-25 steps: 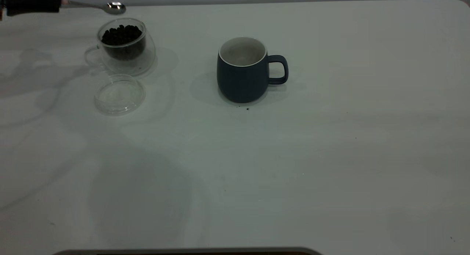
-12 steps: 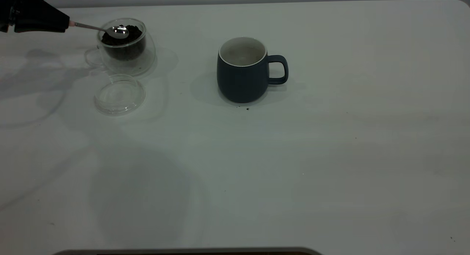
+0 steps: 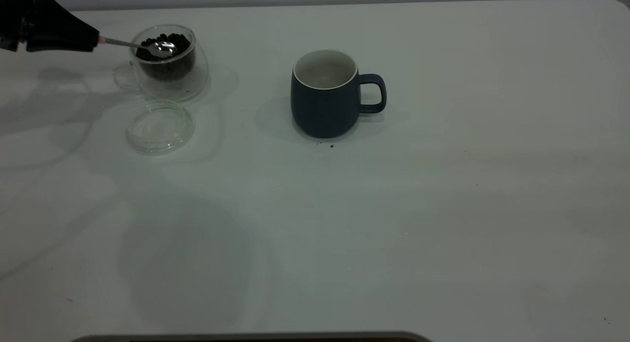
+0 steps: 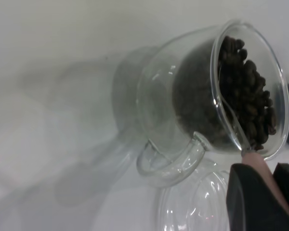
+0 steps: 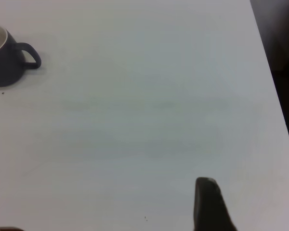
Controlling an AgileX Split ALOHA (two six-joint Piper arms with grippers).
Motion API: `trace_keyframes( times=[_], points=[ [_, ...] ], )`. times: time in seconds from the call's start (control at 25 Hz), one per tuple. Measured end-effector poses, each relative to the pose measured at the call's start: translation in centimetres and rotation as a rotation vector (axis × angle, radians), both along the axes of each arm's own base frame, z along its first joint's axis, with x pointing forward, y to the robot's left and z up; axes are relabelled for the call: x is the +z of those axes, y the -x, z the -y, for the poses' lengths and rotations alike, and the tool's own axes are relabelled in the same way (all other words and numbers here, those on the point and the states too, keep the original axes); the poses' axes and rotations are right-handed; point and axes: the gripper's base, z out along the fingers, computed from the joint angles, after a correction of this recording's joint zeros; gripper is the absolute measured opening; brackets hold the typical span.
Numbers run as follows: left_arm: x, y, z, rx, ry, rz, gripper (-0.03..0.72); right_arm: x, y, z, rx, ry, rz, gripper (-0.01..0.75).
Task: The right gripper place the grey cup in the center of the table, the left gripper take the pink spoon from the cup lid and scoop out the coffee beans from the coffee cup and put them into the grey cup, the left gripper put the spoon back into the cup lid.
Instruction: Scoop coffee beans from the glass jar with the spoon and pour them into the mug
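Note:
At the table's (image 3: 344, 224) back left stands the clear coffee cup (image 3: 170, 66), holding a heap of coffee beans (image 3: 172, 38). My left gripper (image 3: 91, 41) is just left of it, shut on the pink spoon's handle (image 4: 259, 166). The spoon's metal bowl (image 3: 162, 48) is just over the beans, its neck (image 4: 231, 120) crossing the glass rim. In front of the coffee cup lies the cup lid (image 3: 160, 126), with nothing on it. The grey cup (image 3: 325, 93) stands upright near the table's middle, handle to the right. My right gripper (image 5: 250, 207) hovers open over bare table, far from the grey cup (image 5: 5, 57).
A few dark crumbs (image 3: 331, 146) lie just in front of the grey cup. The table's right edge (image 5: 272, 96) runs close to the right gripper. Wide bare tabletop stretches across the front and right.
The left gripper came down and to the right. The spoon, held above and behind the coffee cup a second ago, now has its bowl just over the beans.

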Motion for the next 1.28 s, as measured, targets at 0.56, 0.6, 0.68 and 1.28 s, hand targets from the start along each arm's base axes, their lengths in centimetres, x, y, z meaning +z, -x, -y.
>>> trace_keyframes(
  times=[0.56, 0.6, 0.68, 1.28],
  points=[
    [-0.3, -0.1, 1.0, 0.068, 0.05, -0.115, 0.115, 0.0, 0.0, 0.0, 0.0, 0.0, 0.0, 0.455],
    [-0.4, -0.1, 1.0, 0.084, 0.06, -0.139, 0.115, 0.0, 0.0, 0.0, 0.0, 0.0, 0.0, 0.455],
    [-0.8, 0.0, 1.1, 0.107, 0.081, -0.184, 0.115, 0.0, 0.0, 0.0, 0.0, 0.0, 0.0, 0.455],
    [-1.8, 0.2, 1.5, 0.16, 0.183, -0.281, 0.115, 0.0, 0.0, 0.0, 0.0, 0.0, 0.0, 0.455]
  ],
)
